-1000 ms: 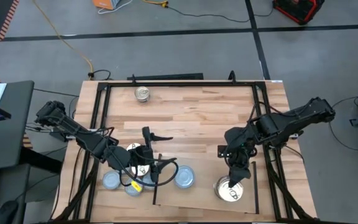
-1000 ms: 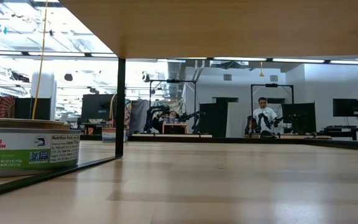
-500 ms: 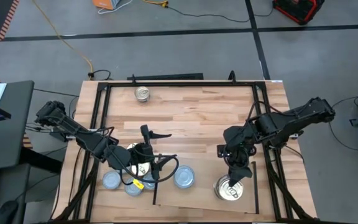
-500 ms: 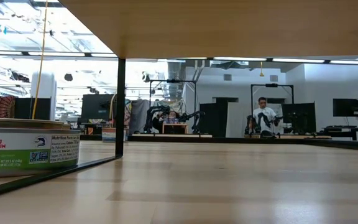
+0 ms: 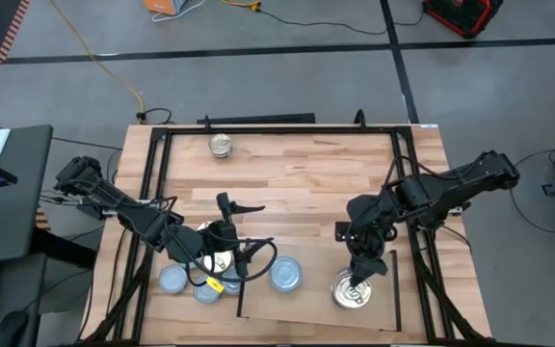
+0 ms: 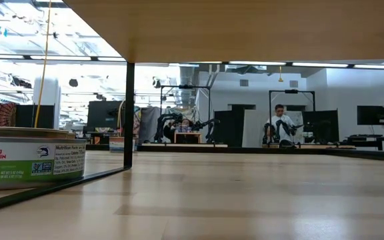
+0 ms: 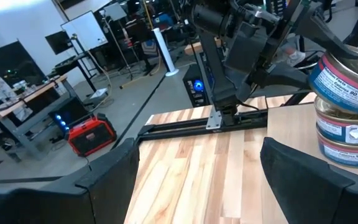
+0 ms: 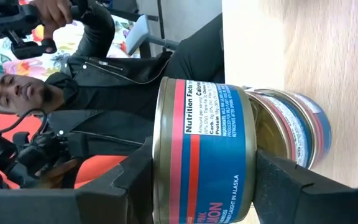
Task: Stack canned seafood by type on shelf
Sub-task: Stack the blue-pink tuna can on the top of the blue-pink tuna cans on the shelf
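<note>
My right gripper [image 5: 358,277] is over the shelf [image 5: 302,316], a pale board at the table's near edge, shut on a blue-and-red-labelled tin [image 8: 204,155]. This tin tops a short stack of gold-lidded tins [image 5: 352,293]. My left gripper [image 5: 251,231] hangs open and holds nothing, level, above gold tins [image 5: 212,237] and silvery-blue tins [image 5: 285,275] at the near left. The left wrist view shows the stack [image 7: 348,106] past the open fingers [image 7: 110,174]. My right gripper has the top tin between its two fingers [image 8: 138,180], one toward the tin's lid side [image 8: 161,155] and one toward its bottom rim. The fingers slant down from the table's far side. The tin sits tilted on the tin below [image 8: 294,127].
A lone tin [image 5: 221,145] stands near the table's far edge. Black frame rails [image 5: 157,173] run along the table's sides. In the low view a tin [image 6: 29,157] stands at the left beside a black upright [image 6: 130,113]. A person shows beyond the table in the right wrist view.
</note>
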Tool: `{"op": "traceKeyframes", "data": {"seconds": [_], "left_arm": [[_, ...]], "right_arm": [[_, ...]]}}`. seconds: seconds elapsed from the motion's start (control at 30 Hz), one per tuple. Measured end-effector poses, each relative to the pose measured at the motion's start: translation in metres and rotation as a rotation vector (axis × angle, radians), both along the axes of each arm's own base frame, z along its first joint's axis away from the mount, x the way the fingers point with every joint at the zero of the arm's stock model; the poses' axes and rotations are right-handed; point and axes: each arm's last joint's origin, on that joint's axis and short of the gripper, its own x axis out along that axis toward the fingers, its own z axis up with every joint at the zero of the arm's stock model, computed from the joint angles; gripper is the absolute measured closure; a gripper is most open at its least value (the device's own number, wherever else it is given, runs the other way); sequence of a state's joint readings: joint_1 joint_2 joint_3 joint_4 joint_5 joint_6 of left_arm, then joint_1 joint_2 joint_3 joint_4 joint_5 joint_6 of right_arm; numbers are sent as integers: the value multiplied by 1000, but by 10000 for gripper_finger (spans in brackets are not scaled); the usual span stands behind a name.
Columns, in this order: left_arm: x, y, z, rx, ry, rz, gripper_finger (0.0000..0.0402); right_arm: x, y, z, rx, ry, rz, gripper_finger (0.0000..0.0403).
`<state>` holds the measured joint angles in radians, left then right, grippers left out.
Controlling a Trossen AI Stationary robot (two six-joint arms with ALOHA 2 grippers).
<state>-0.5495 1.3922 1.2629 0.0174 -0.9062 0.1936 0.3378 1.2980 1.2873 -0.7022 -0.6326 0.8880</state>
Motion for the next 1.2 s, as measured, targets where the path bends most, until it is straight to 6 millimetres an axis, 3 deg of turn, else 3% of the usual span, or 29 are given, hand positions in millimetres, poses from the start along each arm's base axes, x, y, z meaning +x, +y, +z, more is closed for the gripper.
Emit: {"op": "traceKeyframes", "data": {"seconds": [0.67,1.2], "left_arm": [[0,0,0,8,2,14,82],[2,4,0,2,-4,37,82]], "right_arm": [[-2,-1,-3,-2,92,-57,131],[-2,-5,-2,69,156,-50,126]]}}
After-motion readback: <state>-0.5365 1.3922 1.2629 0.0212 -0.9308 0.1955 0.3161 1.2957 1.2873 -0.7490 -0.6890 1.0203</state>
